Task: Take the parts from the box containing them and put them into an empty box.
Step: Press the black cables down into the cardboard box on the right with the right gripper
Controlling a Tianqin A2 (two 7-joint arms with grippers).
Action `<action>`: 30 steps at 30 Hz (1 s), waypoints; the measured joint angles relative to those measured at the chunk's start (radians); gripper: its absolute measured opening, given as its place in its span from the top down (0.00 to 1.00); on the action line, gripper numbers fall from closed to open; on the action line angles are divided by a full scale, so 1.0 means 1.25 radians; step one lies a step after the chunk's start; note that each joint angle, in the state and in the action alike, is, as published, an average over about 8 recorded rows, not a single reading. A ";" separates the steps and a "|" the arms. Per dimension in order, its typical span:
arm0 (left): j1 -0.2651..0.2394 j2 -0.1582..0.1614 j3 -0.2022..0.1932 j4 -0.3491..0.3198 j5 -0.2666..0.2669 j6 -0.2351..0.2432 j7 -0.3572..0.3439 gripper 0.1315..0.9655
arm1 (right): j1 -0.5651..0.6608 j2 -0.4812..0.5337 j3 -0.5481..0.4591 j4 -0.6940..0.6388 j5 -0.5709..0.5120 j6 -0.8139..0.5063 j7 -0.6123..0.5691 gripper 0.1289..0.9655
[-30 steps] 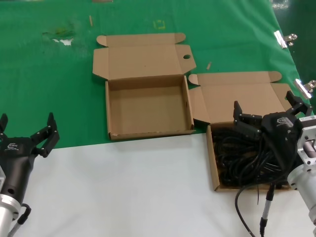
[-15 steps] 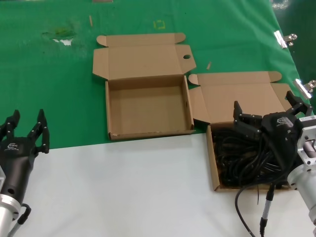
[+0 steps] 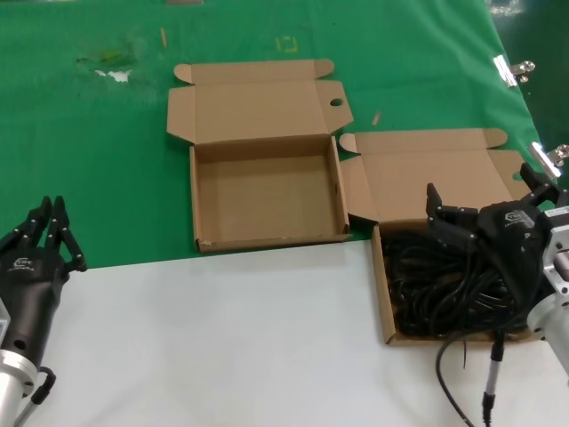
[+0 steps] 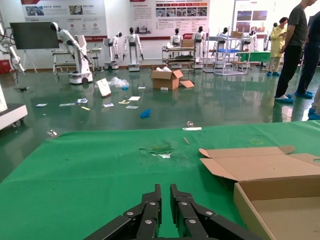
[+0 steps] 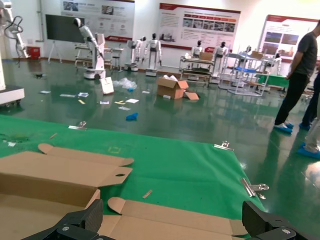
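The parts, black looped power cords, lie in the brown cardboard box at the right, whose lid flap is open behind it. The empty box stands open at the middle, also seen in the left wrist view. My right gripper is open wide and hovers well above the cords at the back of their box; its wrist view shows that box's lid flap between the fingers. My left gripper is shut and empty at the far left, well above the green cloth's front edge, as its wrist view also shows.
A thin robot wire with a silver plug hangs in front of the cord box. Metal clips hold the green cloth at the right edge. White table surface lies in front.
My left gripper has closed its fingers from wide open to shut. My right gripper has shifted slightly to the right over the cords and stays open.
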 joint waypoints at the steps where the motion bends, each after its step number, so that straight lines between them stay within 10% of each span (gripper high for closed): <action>1: 0.000 0.000 0.000 0.000 0.000 0.000 0.000 0.89 | 0.001 0.007 -0.003 -0.001 0.002 0.000 0.002 0.00; 14: 0.000 0.000 0.000 0.000 0.000 0.000 0.000 0.98 | -0.010 0.166 -0.020 0.021 0.016 -0.111 0.029 0.00; 30: 0.000 0.000 0.000 0.000 0.000 0.000 0.000 0.99 | 0.091 0.352 0.014 -0.014 0.078 -0.526 -0.131 0.00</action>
